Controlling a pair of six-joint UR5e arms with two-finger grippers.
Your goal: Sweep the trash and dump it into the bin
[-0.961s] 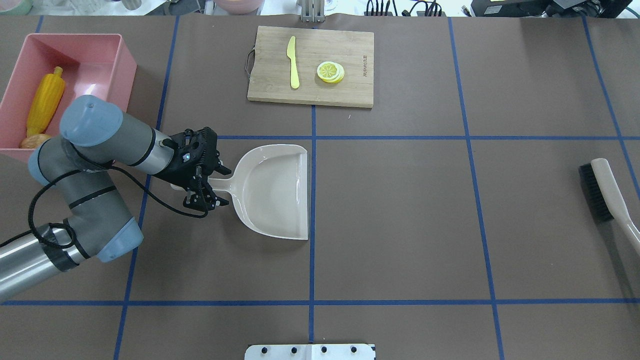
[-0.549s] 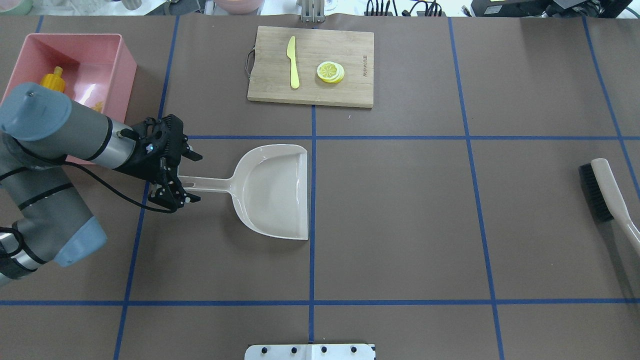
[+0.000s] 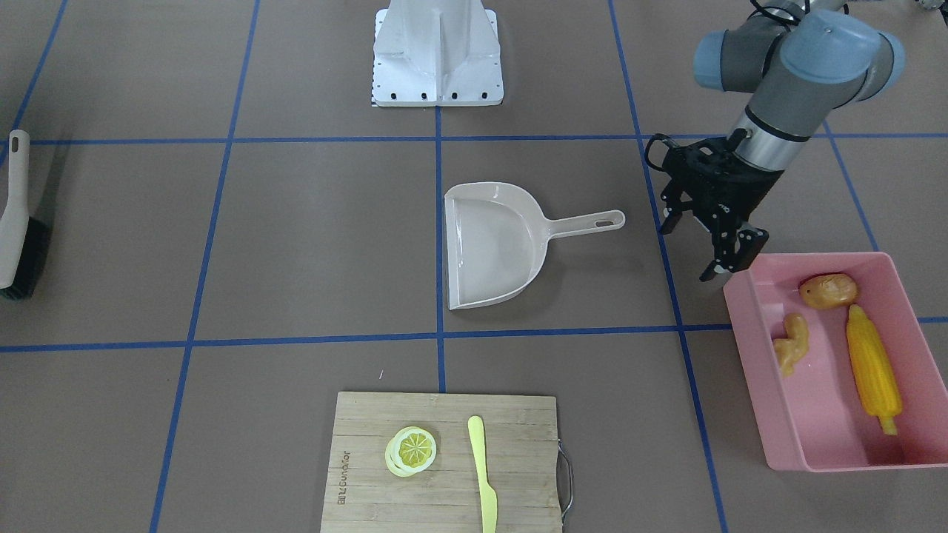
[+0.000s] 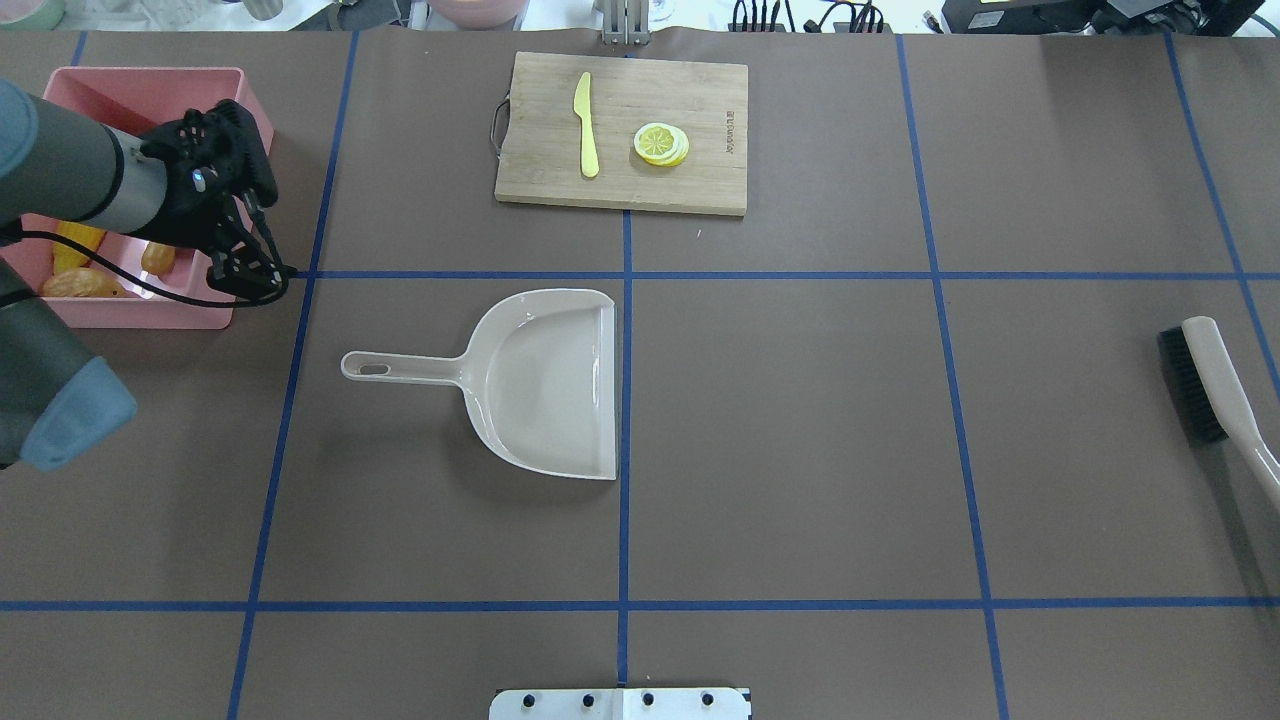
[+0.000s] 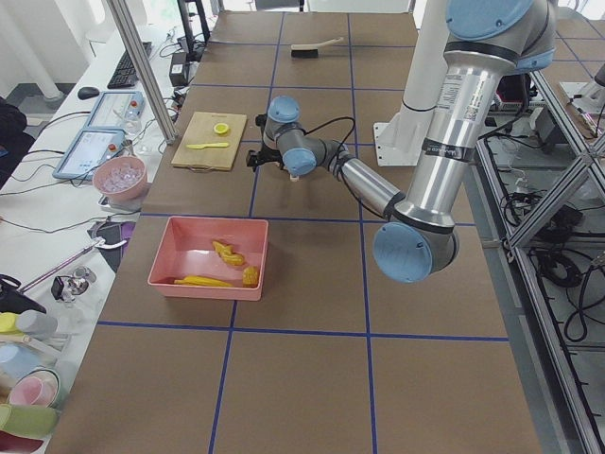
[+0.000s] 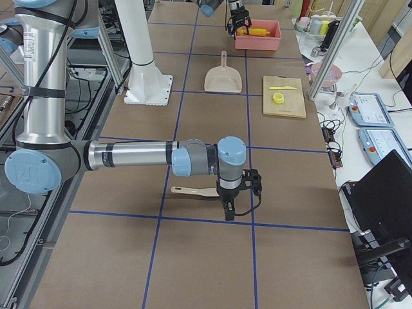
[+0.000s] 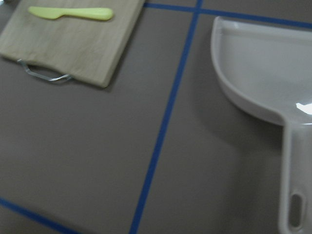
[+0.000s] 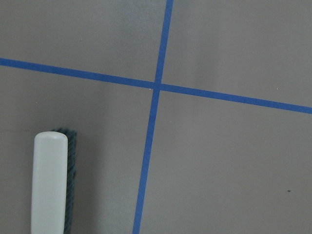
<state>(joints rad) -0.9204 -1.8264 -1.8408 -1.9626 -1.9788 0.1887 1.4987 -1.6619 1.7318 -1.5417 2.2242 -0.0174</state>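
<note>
Pink bin (image 3: 852, 457), holding all the trash (image 3: 874, 374), sits just beside the open, empty left hand (image 3: 690, 250). The handle of the dustpan (image 3: 492, 244) points toward that hand.

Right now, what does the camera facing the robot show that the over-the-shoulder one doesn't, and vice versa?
Only the front-facing view shows the pink bin unobstructed: corn, potato and ginger lie in it. Only the overhead view shows cables beyond the far edge of the table; there the left arm hides much of the bin. Both show the empty dustpan, the cutting board with knife and lemon slices, the brush, and the left gripper, open, near the bin.
</note>
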